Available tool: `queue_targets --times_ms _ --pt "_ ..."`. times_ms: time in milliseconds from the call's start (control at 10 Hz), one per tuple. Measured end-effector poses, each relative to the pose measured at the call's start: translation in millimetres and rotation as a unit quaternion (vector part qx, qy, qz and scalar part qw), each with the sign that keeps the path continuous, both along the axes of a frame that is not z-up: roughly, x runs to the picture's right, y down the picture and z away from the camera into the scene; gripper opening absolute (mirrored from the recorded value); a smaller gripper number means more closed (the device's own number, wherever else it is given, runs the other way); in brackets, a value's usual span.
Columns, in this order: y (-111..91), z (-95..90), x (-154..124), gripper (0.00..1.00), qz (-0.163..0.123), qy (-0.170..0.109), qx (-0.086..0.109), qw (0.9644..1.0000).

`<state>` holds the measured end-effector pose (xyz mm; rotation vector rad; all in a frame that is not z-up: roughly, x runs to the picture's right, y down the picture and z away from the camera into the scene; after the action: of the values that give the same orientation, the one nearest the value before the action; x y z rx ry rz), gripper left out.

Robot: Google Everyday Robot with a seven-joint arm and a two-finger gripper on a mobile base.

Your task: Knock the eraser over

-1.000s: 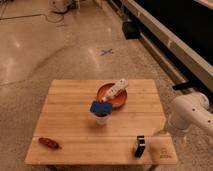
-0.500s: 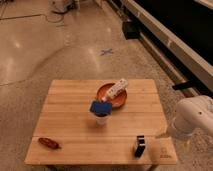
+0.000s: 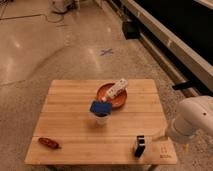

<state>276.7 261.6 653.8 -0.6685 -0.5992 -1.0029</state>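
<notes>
The eraser (image 3: pixel 139 145) is a small black block standing upright near the front right edge of the wooden table (image 3: pixel 70 115). My white arm (image 3: pixel 194 119) reaches in from the right, beside the table's right edge. The gripper (image 3: pixel 170 136) is at the arm's lower end, just right of the eraser and apart from it.
An orange bowl (image 3: pixel 106 93) at the table's middle back holds a white oblong bar (image 3: pixel 117 88). A flat blue pad (image 3: pixel 100 107) lies on a cup (image 3: pixel 101 119) in front of the bowl. A brown object (image 3: pixel 49 143) lies at the front left. A dark bench runs along the right.
The arm has risen a little and moved slightly nearer along the table's right side. The eraser and the other objects have not moved.
</notes>
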Motion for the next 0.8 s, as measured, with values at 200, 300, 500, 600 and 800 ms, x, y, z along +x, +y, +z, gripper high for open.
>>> queue_targets --times_ms 200,300,500,600,800 --pt "6.3 -4.4 -19.9 0.8 0.003 -0.024 -0.011 0.9997" --pt "8.7 -5.1 -26.8 0.8 0.004 -0.033 -0.015 0.9994" --pt "12.0 -4.2 -42.6 0.8 0.004 -0.053 -0.024 0.9983" --pt "11.7 -2.5 -49.3 0.8 0.003 -0.061 -0.027 0.9977" --pt "9.8 1.6 -64.7 0.8 -0.001 -0.081 -0.031 0.9963"
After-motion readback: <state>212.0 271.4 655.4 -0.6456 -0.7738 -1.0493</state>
